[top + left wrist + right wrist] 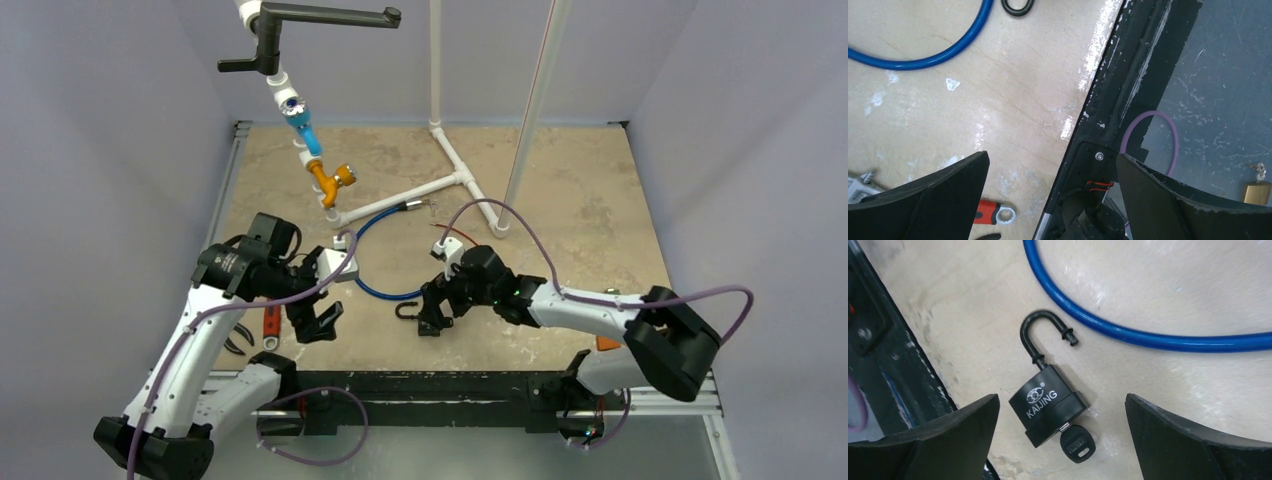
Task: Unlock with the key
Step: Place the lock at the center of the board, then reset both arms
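A black KAIJING padlock (1048,402) lies flat on the table with its shackle (1035,335) sprung open. A black-headed key (1077,442) sits in its keyhole. My right gripper (1063,440) hovers just above the lock, open, its jaws wide on either side of lock and key, touching neither. In the top view the padlock (408,311) lies just left of the right gripper (432,318). My left gripper (318,325) is open and empty over the table's near edge, left of the lock. In the left wrist view the left gripper (1053,200) holds nothing.
A blue cable (372,285) loops on the table behind the lock and shows in the right wrist view (1148,335). A red-handled wrench (271,325) and pliers (238,340) lie at the near left. A white pipe frame (445,180) with valves stands behind. The black table rail (420,385) runs along the near edge.
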Robot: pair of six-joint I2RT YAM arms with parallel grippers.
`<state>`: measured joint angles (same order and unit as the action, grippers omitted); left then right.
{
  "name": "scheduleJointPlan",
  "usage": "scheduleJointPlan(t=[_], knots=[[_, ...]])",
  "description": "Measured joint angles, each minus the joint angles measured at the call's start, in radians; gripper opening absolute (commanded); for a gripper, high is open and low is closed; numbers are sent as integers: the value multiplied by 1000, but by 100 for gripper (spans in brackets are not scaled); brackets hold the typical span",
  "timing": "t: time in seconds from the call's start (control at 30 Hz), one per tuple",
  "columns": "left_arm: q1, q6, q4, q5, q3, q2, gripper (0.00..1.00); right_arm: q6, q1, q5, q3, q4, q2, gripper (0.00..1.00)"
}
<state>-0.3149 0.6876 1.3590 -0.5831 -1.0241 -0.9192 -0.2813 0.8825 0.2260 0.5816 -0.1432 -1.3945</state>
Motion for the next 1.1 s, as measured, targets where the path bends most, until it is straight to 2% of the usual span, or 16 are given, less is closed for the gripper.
scheduleJointPlan(t=[0.1, 0.23, 0.33, 0.43, 0.53, 0.6, 0.67, 0.73, 0.93, 1.1], knots=[[43, 13, 16, 5, -29, 12, 100, 2, 0, -51, 34, 73, 107, 99], [179, 34, 20, -8, -54, 37, 100, -9, -5, -150, 90, 164, 301, 99], [407, 82, 24, -79, -72, 27, 100, -31, -35, -231, 99, 214, 483, 99], [652, 124, 27, -165, -121, -52, 100, -71, -91, -341, 95, 261, 644, 99], [826, 111, -25, -253, -161, -188, 100, -119, -161, -475, 76, 296, 735, 99], [910, 50, -126, -293, -158, -283, 100, -144, -221, -557, 72, 319, 740, 99], [953, -31, -243, -301, -126, -332, 100, -169, -298, -610, 73, 333, 701, 99], [966, -155, -416, -293, -39, -318, 100, -192, -399, -629, 74, 346, 637, 99], [874, -425, -832, -127, 208, -193, 100, -235, -713, -665, 77, 341, 462, 99], [767, -555, -1123, 6, 318, -183, 100, -166, -814, -759, 35, 119, 377, 99]])
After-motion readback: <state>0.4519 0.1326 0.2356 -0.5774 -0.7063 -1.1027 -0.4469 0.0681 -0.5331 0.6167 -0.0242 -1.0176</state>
